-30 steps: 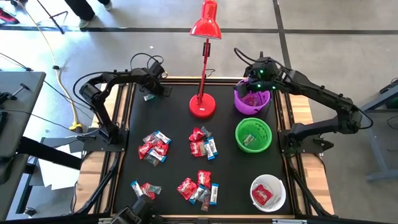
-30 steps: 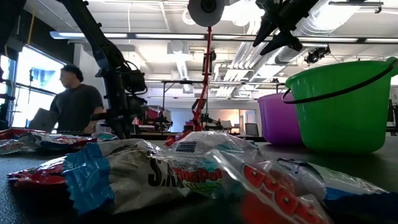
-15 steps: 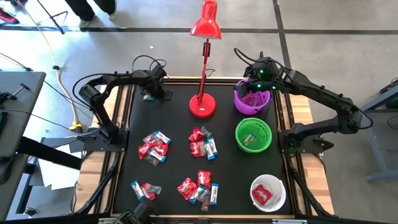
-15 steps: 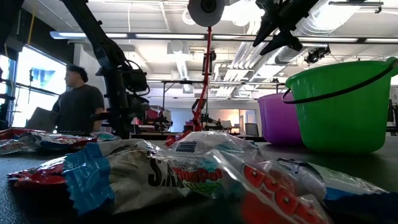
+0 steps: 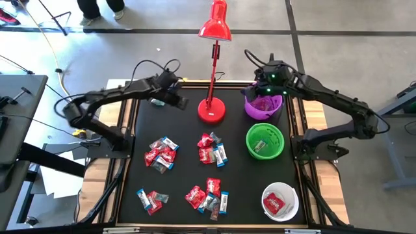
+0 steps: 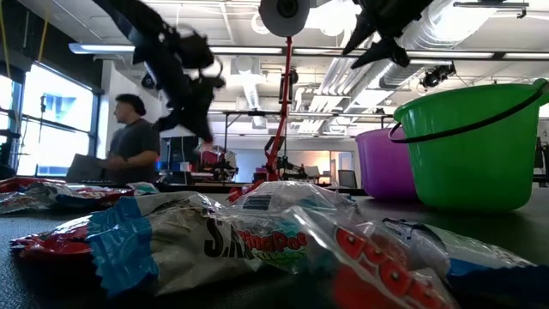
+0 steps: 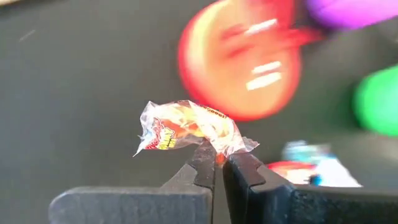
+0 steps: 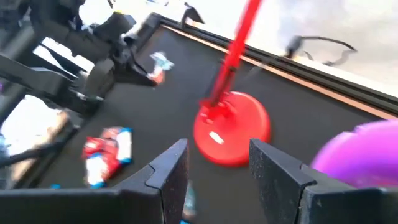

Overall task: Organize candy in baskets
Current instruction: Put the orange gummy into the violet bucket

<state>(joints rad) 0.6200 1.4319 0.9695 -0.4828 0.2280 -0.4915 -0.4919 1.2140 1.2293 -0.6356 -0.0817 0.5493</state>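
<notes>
Left gripper (image 5: 179, 102), clamped on a clear-wrapped candy (image 7: 189, 129), has the purple basket (image 5: 263, 106) at its three o'clock, past the red lamp base (image 5: 211, 111); right gripper (image 8: 214, 167), jaws apart, hovers over that basket.

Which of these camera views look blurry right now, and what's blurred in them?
Left wrist view: the wrapped candy in the left hand is sharp, the lamp base behind it smeared. Low view: the left arm is streaked, the nearest candy soft. High view: crisp.
</notes>
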